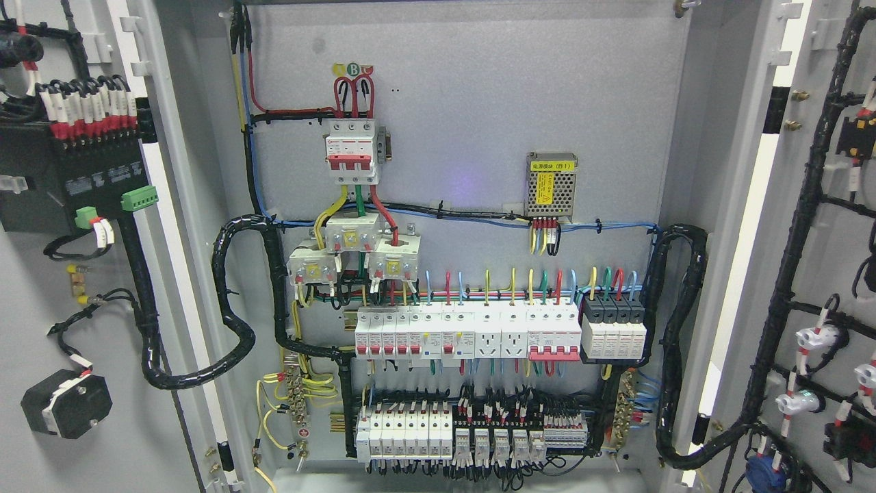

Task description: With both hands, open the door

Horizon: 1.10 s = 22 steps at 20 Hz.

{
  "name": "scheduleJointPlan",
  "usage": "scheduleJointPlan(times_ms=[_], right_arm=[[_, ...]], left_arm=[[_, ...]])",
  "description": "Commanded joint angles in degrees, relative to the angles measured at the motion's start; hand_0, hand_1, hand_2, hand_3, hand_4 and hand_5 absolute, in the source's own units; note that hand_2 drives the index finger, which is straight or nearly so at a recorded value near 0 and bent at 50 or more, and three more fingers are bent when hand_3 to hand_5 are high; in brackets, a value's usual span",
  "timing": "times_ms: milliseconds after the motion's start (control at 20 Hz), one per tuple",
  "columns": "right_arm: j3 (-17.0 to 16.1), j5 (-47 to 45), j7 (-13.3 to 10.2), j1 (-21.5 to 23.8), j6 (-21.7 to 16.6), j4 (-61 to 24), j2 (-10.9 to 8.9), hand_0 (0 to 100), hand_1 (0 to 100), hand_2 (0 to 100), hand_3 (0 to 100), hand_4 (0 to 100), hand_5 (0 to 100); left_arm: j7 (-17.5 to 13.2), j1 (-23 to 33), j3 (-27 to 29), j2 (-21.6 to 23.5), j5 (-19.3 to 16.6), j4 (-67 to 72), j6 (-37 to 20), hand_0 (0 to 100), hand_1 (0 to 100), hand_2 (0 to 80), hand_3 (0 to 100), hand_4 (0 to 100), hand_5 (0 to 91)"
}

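Observation:
Both doors of the grey electrical cabinet stand wide open. The left door (pixel 41 308) swings out at the picture's left, its inner face carrying a black module and wiring. The right door (pixel 831 287) swings out at the right edge, with black cable looms and white lamp backs on it. Between them the cabinet's back panel (pixel 479 89) is fully exposed. Neither of my hands nor any arm shows in the head view.
On the back panel sit a red-handled main breaker (pixel 351 150), a small power supply (pixel 551 185), a row of breakers and sockets (pixel 499 332) and terminal blocks (pixel 472 431). Thick black cable bundles (pixel 229 329) loop from the panel to each door.

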Motion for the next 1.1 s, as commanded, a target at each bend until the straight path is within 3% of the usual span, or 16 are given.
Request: scheduleJointPlan(times_ms=[0,351,1052], right_arm=[[-2.3,-1.1,-0.1,1.3,0.0,0.2,0.37,23,0,0,0,0,0],[-2.8,-1.7,-0.1,2.0,0.0,0.5,0.37,23,0,0,0,0,0],[-3.0,-3.3,-0.1,2.7,0.0,2.5,0.37,23,0,0,0,0,0]], left_arm=[[0.0,-2.1,4.5,3.1,1.6,6.7,-29.0,0,0,0.0,0,3,0.0],[0.0,-4.4,4.7,5.8,3.8,11.3,-27.6,0,0,0.0,0,3,0.0],[0.0,-12.9,4.7,7.4,3.4,22.0,-24.6,0,0,0.0,0,3,0.0]])
